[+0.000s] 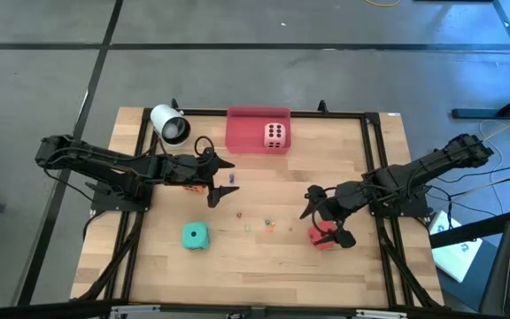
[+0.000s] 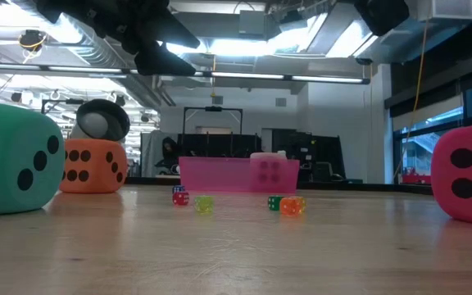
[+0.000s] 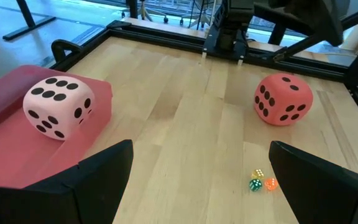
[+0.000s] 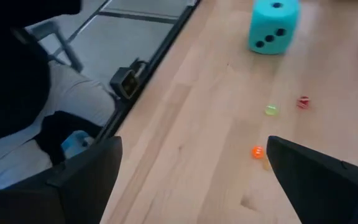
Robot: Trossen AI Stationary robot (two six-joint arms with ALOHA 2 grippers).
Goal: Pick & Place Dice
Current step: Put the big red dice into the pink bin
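1. You are partway through moving dice into the pink tray point(image 1: 242, 133) at the far edge of the tabletop point(image 1: 264, 266). One die, the pale pink die point(image 1: 275, 135), already sits in the tray, toward its right end. Three dice are still out on the wood.

2. Your left hand point(image 1: 217, 182) hangs over the orange die point(image 1: 197, 188) on the left half of the tabletop, fingers spread wide and holding nothing. From above, the hand covers most of that die.

3. Your right hand point(image 1: 328, 221) is well above the red die point(image 1: 322, 237) on the right half, jaws wide apart and empty. No finger touches the die.

4. The teal-green die point(image 1: 195, 236) stands alone near the front left, well apart from both hands.

5. My reading of the next move: bring one open hand down so its fingers straddle the die below it, close gently since the cubes look soft, lift clear, then carry it to the bare left part of the tray.

6. Count of large dice: four, one each of orange, pale pink, teal-green and red.

7. Count of other things: one pink tray; a scatter of tiny coloured dice point(image 2: 287, 205) mid-tabletop, at least four in the low view; one white cylindrical object point(image 1: 170, 124) at the far left corner.
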